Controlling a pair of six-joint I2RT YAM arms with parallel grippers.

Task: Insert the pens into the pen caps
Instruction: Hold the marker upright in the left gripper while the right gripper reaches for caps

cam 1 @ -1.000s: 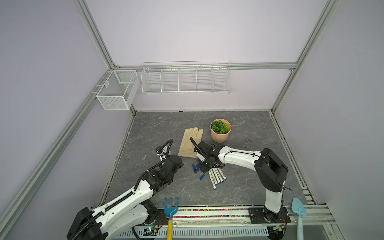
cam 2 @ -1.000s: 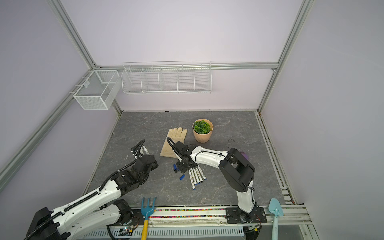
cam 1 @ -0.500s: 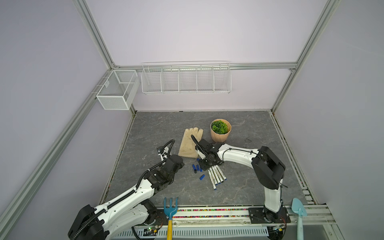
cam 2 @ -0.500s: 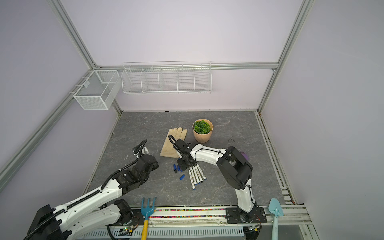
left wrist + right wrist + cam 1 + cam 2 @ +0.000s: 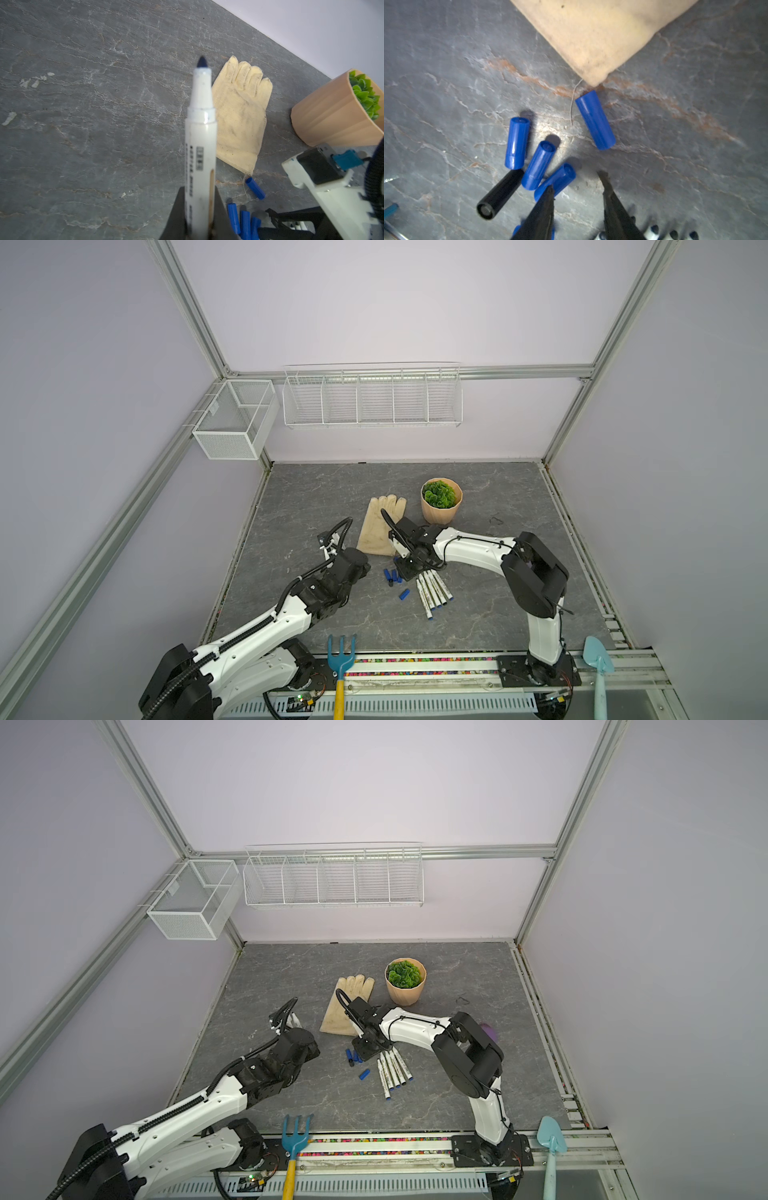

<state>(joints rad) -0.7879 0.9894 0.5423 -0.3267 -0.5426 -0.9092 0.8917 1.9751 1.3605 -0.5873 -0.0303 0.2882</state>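
Surface: you have a grey, veined, stone-look tabletop (image 5: 311, 497), with rusty streaks near the caps (image 5: 537, 164).
Room: pale lilac walls (image 5: 374, 302), a metal frame (image 5: 519, 372) and two white wire baskets (image 5: 372, 396) up on the rails.
Left gripper (image 5: 200, 207): your jaws are clamped on one pen (image 5: 200, 128), its blue tip bare.
Right gripper (image 5: 576, 180): jaws apart, holding nothing, low over the caps.
Other pens (image 5: 432, 593): five lie side by side on the tabletop, just beside the caps.
Clutter: glove (image 5: 380, 526) and plant pot (image 5: 440, 510); one blue cap (image 5: 595, 119) lies just beside the glove's corner.
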